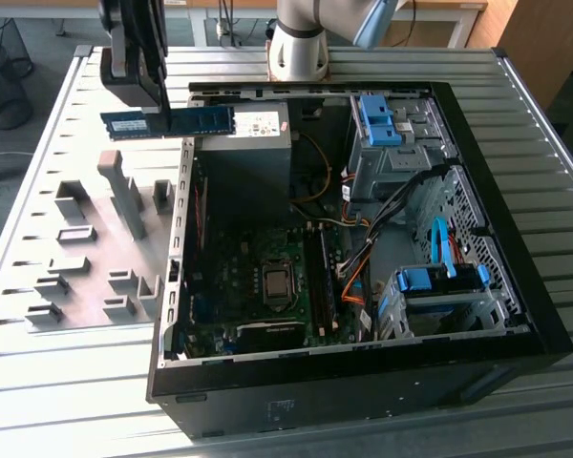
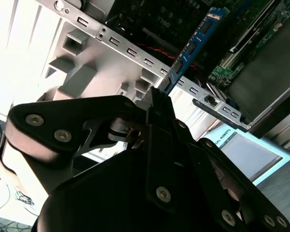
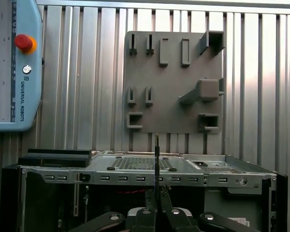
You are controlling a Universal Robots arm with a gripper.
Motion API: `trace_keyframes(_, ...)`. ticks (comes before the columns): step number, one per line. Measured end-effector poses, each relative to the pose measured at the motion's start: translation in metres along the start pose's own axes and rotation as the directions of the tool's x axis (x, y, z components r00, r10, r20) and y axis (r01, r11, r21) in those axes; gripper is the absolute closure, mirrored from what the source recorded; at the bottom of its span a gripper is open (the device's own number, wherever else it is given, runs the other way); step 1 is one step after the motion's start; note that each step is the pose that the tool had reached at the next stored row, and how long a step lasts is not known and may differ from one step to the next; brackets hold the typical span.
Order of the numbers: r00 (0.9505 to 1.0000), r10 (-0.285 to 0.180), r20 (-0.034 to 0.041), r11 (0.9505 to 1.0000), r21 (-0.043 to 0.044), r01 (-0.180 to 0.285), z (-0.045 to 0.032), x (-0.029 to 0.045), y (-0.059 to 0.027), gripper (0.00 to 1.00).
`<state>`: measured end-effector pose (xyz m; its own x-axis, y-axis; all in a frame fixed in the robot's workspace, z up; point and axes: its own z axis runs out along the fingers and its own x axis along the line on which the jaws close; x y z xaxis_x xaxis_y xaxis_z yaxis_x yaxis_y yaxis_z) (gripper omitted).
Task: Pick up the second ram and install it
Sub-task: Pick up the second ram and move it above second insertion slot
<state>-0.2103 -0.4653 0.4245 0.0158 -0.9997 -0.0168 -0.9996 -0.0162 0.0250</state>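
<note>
Your pincer is matte black, with hinged links and bright round screws; your arm is silver-grey with a pale blue cap.

Gripper with the second ram clamped in its jaws hangs in clear air over the case wall. Straight-down access to the motherboard is open; power supply and cable bundle hem it in. Tall fixture block sticks up just outside the wall.
</note>
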Motion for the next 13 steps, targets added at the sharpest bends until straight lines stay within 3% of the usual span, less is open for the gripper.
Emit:
trace_keyframes(9,1.0,0.0,0.0,1.0,0.0,0.0,-0.0004,0.0003,-0.0192,0.86)
trace_keyframes(13,1.0,0.0,0.0,1.0,0.0,0.0,-0.0005,0.0004,-0.0231,0.86)
